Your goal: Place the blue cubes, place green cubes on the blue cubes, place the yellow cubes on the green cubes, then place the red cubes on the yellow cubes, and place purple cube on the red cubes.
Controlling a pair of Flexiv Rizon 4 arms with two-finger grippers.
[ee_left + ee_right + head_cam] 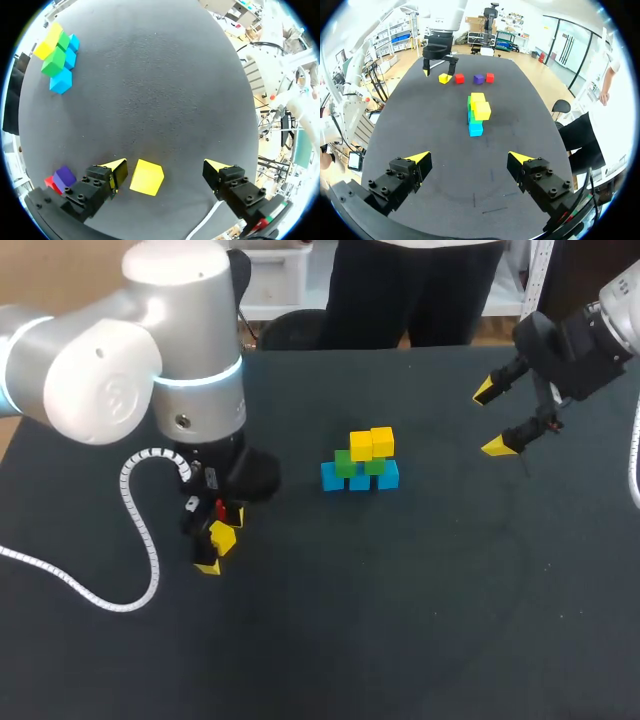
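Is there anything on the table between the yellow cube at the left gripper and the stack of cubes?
Nothing visible. Between the yellow cube, inside the open left gripper, and the stack lies bare table; the purple cube sits aside.

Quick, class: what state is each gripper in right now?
Left gripper: open, a yellow cube lying between its fingers, not gripped.
Right gripper: open, holding nothing.

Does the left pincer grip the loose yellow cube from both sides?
No: the yellow cube lies inside the open left pincer, close to one side, while the other side stands clearly apart from it.
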